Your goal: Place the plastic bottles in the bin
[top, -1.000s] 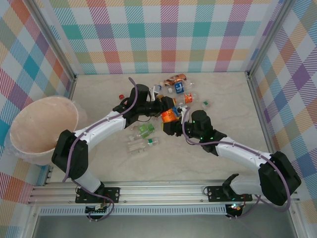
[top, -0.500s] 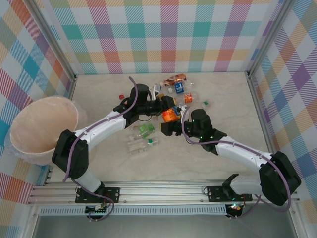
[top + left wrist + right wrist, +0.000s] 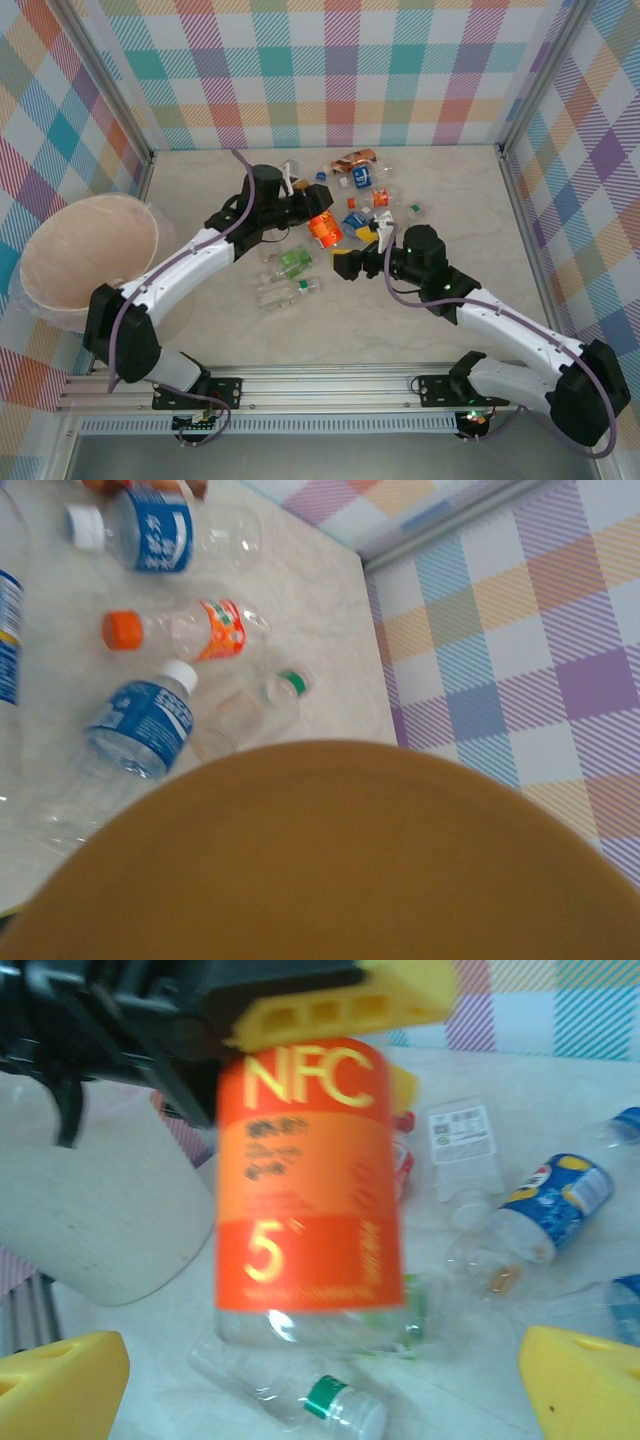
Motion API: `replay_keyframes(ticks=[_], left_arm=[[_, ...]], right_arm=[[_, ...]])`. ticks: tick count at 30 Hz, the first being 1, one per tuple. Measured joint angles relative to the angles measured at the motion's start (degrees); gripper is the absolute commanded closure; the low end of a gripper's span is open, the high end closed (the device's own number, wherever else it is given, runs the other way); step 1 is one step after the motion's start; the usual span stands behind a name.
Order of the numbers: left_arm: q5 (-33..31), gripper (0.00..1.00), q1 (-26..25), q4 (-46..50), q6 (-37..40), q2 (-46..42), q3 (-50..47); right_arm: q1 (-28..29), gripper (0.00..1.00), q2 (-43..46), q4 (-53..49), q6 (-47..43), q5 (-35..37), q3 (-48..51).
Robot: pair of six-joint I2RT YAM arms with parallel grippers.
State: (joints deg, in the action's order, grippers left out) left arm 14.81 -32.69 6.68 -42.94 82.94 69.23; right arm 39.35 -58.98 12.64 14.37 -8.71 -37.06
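I was looking down on a pale marbled tabletop closed in by walls of pastel plaid, with a metal rail along the near edge. I counted two arms, one large round translucent pink-white plastic bin at the far left of the table, and roughly ten small clear plastic bottles lying loose around the middle. They were too heaped at the back for an exact count. The left wrist view gave me four whole ones: two blue-labelled with white caps, one orange-labelled with an orange cap, and one bare with a green cap. The left gripper was clamped on a clear plastic bottle with an orange label, which hung above the table, well apart from the bin. The right gripper had its yellow fingers spread wide with nothing in them. The held bottle was just ahead of those fingers and clear of both.
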Motion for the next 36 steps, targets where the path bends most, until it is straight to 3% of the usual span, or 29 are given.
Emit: replay_keyframes(ticks=[9, 15, 25, 36], left_arm=[[-13.46, 0.57, 1.14, 11.78, 6.14, -7.72, 0.85], [-23.15, 0.57, 1.49, 19.30, 11.19, -13.00, 5.27], [-38.10, 0.57, 1.49, 26.10, 22.47, -21.00, 13.11], [-51.95, 0.57, 1.51, 26.23, 36.48, -24.90, 18.97]], right_arm=[[0.00, 0.00, 3.45, -0.79, 0.59, 16.68, 5.11], [0.00, 0.00, 3.50, -1.33, 1.97, 22.97, 5.25], [0.00, 0.00, 1.25, -1.73, 3.80, 25.90, 5.25], [-0.02, 0.00, -1.16, -1.86, 5.33, 27.21, 5.25]])
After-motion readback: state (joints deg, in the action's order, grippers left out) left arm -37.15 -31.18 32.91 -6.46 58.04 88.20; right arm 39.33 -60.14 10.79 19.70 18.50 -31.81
